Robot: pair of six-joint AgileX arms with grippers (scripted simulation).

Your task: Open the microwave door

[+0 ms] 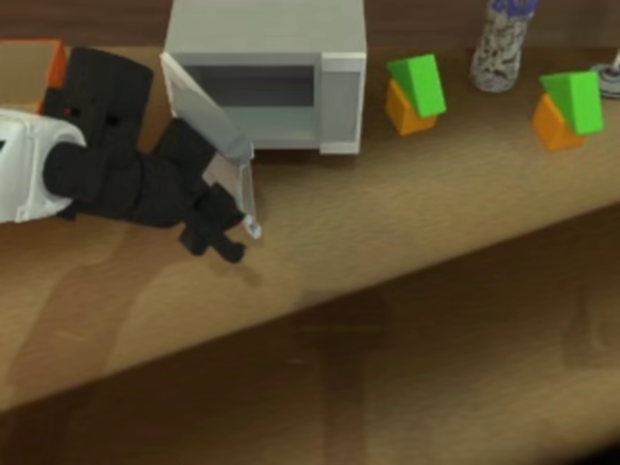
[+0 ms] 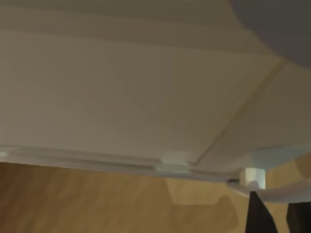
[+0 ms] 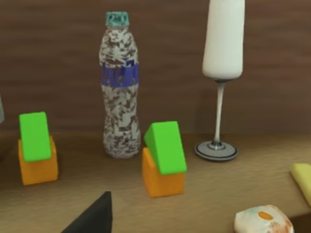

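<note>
Jaws of left gripper (image 1: 221, 235) at the microwave door's (image 1: 208, 126) free edge; apart or clamped cannot be told.
Door is swung partly out from microwave (image 1: 266, 73), at the surface's (image 1: 407, 232) back left.

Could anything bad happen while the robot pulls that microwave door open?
Maybe. The left gripper only meets the microwave door at its outer edge, so it could slip off. The door already swings out toward the arm, so pulling more might bump it into the arm. A hard tug might also drag the microwave itself. The toy houses stand well clear.
</note>
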